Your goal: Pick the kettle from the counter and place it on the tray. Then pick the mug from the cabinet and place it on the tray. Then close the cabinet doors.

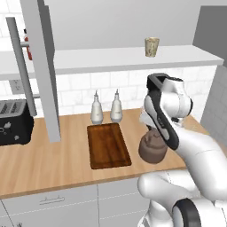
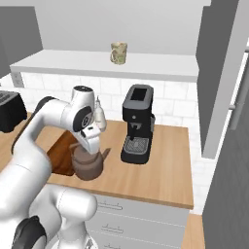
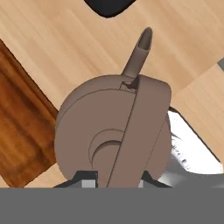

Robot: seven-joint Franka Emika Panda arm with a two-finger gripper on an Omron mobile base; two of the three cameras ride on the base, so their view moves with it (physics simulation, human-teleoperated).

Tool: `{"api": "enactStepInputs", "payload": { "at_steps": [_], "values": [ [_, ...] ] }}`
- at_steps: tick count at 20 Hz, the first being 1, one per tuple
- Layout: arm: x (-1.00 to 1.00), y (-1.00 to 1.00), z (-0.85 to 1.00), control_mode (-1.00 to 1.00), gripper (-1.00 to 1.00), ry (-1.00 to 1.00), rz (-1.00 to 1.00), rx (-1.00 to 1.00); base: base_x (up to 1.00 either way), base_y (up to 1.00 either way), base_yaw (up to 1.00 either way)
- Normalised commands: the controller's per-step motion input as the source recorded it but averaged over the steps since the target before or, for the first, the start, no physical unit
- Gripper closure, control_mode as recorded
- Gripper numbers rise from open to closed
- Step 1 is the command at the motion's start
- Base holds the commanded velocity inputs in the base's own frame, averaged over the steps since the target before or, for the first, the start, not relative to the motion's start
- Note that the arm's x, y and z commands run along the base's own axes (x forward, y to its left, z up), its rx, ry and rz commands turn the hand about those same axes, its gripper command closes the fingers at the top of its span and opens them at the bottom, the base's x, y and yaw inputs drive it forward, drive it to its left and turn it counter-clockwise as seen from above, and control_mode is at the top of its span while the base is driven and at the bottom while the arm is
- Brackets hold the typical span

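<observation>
Currently the tool (image 3: 118, 181) is gripping the kettle (image 1: 153, 148) by its arched handle near the counter's (image 1: 44, 164) front edge, just beside the tray (image 1: 107, 145), readying it for transfer.

Dull-brown kettle (image 1: 152, 150), dk-brown tray (image 1: 107, 145), lt-wood counter (image 1: 40, 165), cream speckled mug (image 1: 151, 46).

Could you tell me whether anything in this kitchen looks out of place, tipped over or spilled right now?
Nothing stands out. The kettle sits upright beside the tray, with the claw closed on its handle. The mug stands upright on the cabinet shelf, the two white bottles are upright, and the counter shows no spill.
</observation>
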Motion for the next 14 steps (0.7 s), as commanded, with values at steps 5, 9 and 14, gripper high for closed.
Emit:
{"api": "enactStepInputs", "payload": {
  "at_steps": [5, 9, 14],
  "values": [
    [-0.10, 0.63, 0.21, -1.00, 1.00, -0.18, 0.00, -0.01, 0.00, 0.00, 0.00],
    [0.26, 0.66, 0.12, -1.00, 1.00, -0.11, -0.09, 0.00, 0.00, 0.00, 0.00],
    [0.47, 0.58, 0.12, -1.00, 1.00, -0.04, -0.11, 0.00, 0.00, 0.00, 0.00]
  ]
}}
